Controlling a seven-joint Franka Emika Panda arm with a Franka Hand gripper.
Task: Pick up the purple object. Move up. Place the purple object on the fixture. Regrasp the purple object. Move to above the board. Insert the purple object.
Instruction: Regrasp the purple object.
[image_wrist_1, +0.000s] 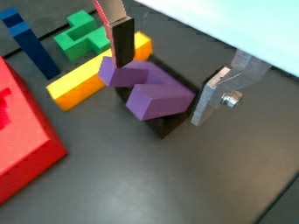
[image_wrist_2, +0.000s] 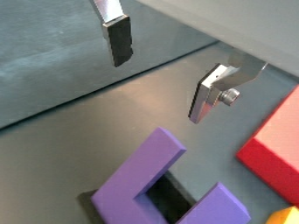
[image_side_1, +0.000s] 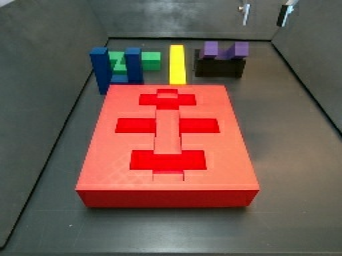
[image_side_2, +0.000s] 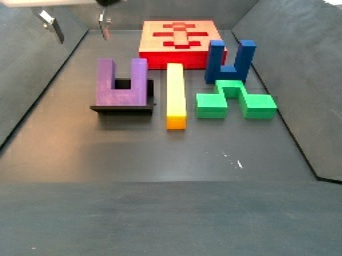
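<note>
The purple object (image_wrist_1: 158, 90) is a U-shaped block that rests on the black fixture (image_wrist_1: 165, 129), prongs clear of any finger. It shows in both side views (image_side_1: 223, 50) (image_side_2: 120, 83), with the fixture (image_side_1: 221, 69) (image_side_2: 123, 109) under it. My gripper (image_wrist_1: 163, 87) is open and empty, well above the purple object, with both fingers off to one side of it. In a wrist view the gripper (image_wrist_2: 158, 87) hangs over bare floor with the purple object (image_wrist_2: 140, 179) below it. In both side views the gripper (image_side_1: 263, 14) (image_side_2: 76, 22) is high up. The red board (image_side_1: 167, 140) (image_side_2: 181, 38) lies apart.
A yellow bar (image_wrist_1: 87, 74) (image_side_2: 174, 95) lies right beside the fixture. A green block (image_side_1: 127, 62) (image_side_2: 234, 100) and an upright blue block (image_side_1: 102, 68) (image_side_2: 230, 60) stand beyond it. Grey walls close in the floor on all sides.
</note>
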